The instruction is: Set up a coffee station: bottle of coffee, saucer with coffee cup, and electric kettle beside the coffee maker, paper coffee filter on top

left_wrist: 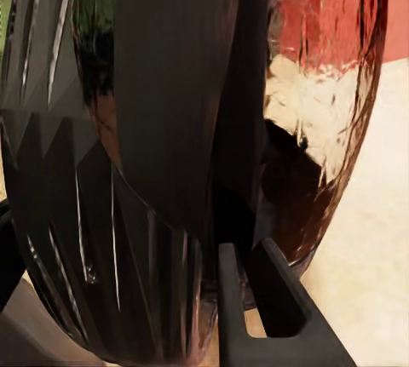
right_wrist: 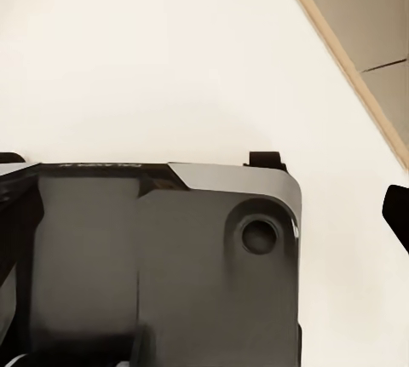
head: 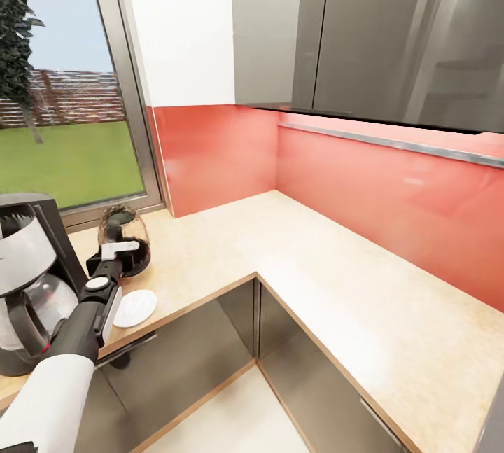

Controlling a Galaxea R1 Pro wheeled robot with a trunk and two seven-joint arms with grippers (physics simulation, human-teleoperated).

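Left hand (head: 120, 251) right at kettle (head: 130, 236) on worktop (head: 294, 257); grip state unclear. Saucer (head: 134, 307) just beside arm, coffee maker (head: 28, 278) near.

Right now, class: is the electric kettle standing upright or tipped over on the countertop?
Upright: the electric kettle stands on the countertop, top uppermost, with the left gripper at it.

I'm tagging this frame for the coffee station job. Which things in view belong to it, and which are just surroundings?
Part of the job:
- coffee maker
- electric kettle, with the left hand at it
- saucer
- countertop

Just surroundings:
- red backsplash
- grey wall cabinets
- window
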